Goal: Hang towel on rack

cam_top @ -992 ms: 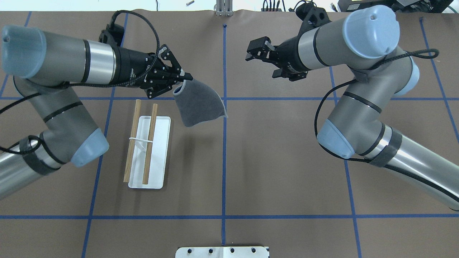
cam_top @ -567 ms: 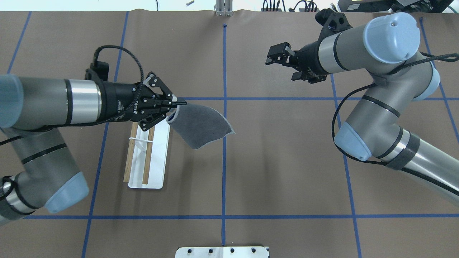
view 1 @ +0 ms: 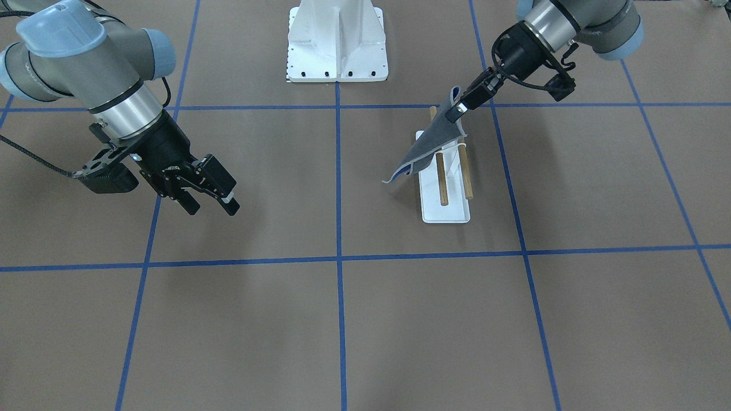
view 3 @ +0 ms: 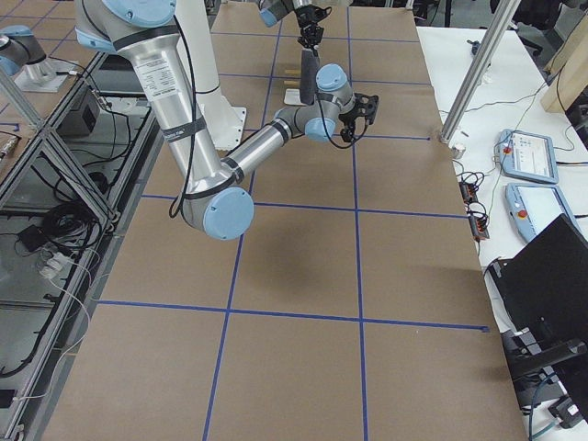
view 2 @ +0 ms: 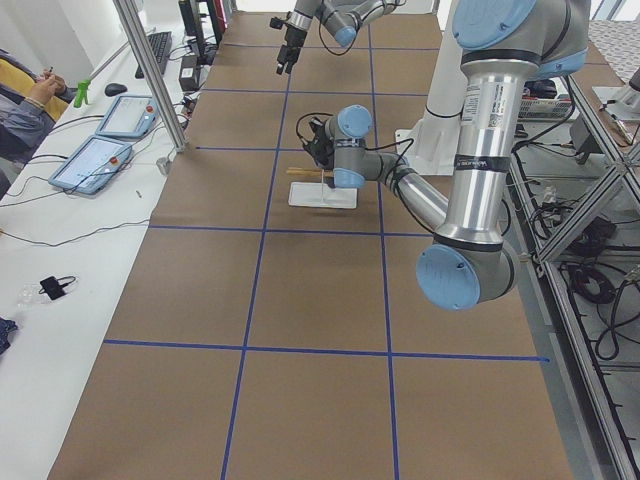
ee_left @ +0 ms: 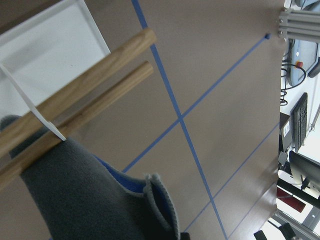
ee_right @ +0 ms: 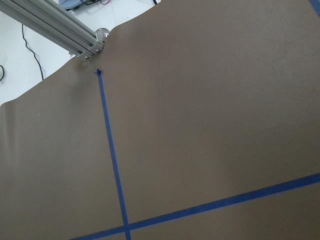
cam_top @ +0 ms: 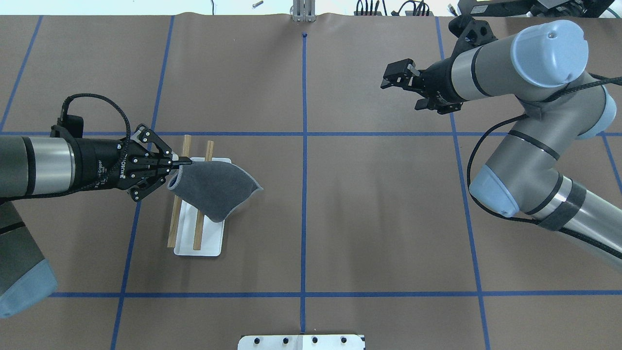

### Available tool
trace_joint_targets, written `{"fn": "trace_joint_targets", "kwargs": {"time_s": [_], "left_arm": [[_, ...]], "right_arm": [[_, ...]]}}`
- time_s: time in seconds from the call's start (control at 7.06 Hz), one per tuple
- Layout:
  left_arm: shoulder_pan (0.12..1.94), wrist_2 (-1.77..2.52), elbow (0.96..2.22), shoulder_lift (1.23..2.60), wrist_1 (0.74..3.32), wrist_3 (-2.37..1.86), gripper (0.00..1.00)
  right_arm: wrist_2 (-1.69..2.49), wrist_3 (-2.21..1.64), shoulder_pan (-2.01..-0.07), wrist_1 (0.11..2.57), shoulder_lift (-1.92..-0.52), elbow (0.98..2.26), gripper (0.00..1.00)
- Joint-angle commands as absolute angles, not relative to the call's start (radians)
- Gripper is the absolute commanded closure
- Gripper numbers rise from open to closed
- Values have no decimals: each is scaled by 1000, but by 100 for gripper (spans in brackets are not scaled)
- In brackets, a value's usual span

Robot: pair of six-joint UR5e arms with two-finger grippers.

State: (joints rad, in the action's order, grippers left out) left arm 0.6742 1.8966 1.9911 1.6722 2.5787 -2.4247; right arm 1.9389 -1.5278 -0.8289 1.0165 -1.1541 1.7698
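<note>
The towel (cam_top: 214, 187), dark grey with pale edging, hangs from my left gripper (cam_top: 186, 159), which is shut on one corner. The cloth hangs in the air at the rack (cam_top: 199, 243), not yet draped over the brown dowels (cam_top: 172, 228). In the front view the left gripper (view 1: 457, 108) holds the towel (view 1: 425, 151) slanting down over the rack's white base (view 1: 445, 212). The left wrist view shows the towel (ee_left: 85, 200), its blue reverse side, and the dowels (ee_left: 90, 75). My right gripper (cam_top: 388, 80) is open and empty, far off at the back right, and also shows in the front view (view 1: 214, 208).
A big white bolted pedestal (view 1: 337, 40) stands at the table's robot-side edge, in the middle. Blue tape lines (cam_top: 303, 146) cross the brown table. An aluminium post (ee_right: 75, 42) stands at the far edge.
My left gripper has carried the towel toward the robot's side and left, so the cloth now hangs at the rack, still held up. My right gripper has drawn back to the right, still open.
</note>
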Motion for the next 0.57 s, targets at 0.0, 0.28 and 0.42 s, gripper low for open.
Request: {"fn": "trace_joint_targets", "kwargs": {"time_s": [0.0, 0.28, 0.42], "left_arm": [[731, 1894, 1944, 1667, 2580, -2419, 100], [759, 1894, 1918, 1663, 2580, -2354, 100], [759, 1894, 1917, 1626, 2588, -2262, 100]], "right_arm": [[1936, -1526, -830, 1015, -1158, 1764, 0], [1936, -1526, -837, 1017, -1163, 1763, 0], [1948, -1500, -853, 1016, -1196, 1766, 0]]}}
